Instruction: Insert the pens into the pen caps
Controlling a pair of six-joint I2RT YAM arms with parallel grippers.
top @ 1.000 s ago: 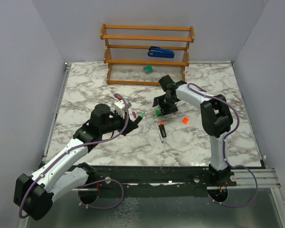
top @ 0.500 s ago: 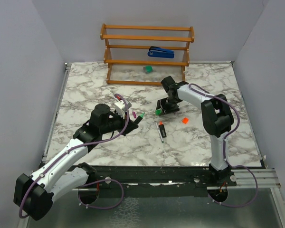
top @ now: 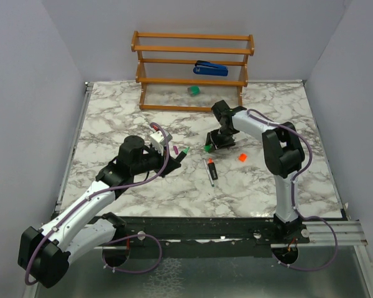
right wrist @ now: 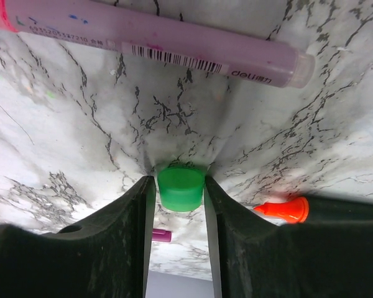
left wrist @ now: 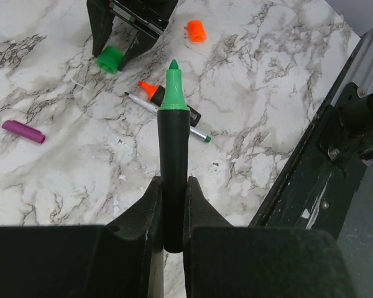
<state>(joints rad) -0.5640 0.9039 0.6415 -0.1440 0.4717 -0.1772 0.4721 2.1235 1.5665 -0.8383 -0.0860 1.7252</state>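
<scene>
Green-tipped marker (left wrist: 174, 155) one, green cap (right wrist: 181, 188) one.

My left pincer (left wrist: 173, 189) clamps a black green-tipped marker (left wrist: 173, 133) around its barrel, with the tip pointing straight away from the camera. Past the tip, on the marble surface (left wrist: 267, 87), an orange-tipped marker (left wrist: 150, 91) lies just beside a thin grey pen (left wrist: 199, 135). Further off I see the right pincer (left wrist: 110, 51), its fingers on either side of a green cap (left wrist: 110, 60). An orange cap (left wrist: 196, 30) lies near it, and a magenta cap (left wrist: 23, 131) lies alone at the left.
</scene>
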